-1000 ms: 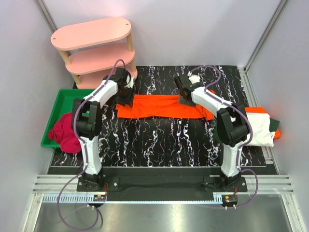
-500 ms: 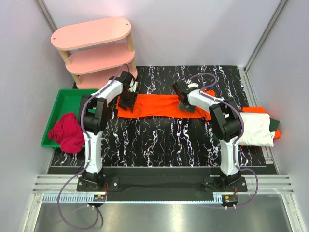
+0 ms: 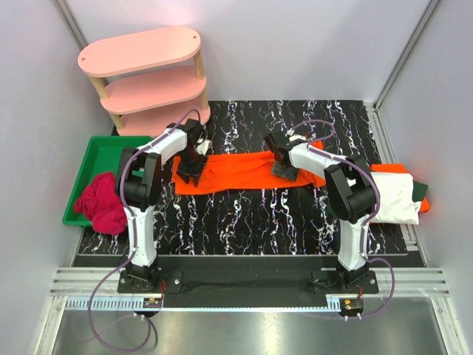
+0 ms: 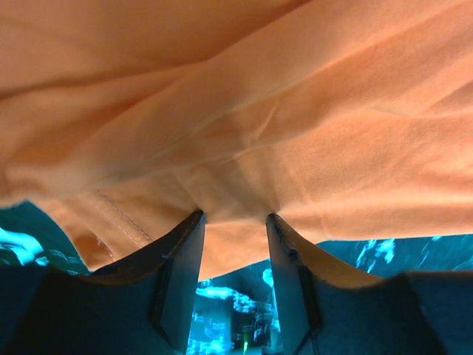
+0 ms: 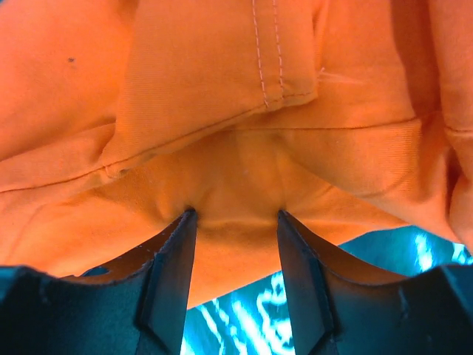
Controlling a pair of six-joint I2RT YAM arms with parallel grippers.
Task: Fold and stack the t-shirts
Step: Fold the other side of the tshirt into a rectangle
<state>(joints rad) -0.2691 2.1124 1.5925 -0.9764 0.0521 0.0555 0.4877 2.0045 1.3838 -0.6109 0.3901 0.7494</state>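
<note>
My left claw is pressed open on the bright orange soft cloth t-shirt at its left end. My right claw presses open on the right end (a stitched hem sits just beyond it). The shirt lies as a long band across the black white-veined desk.

Bright orange cloth t-shirt: runs past the top and side edges of both your wrist views. Dark green cloth t-shirt: you see one corner only, the rest under the white cloth t-shirt.
</note>
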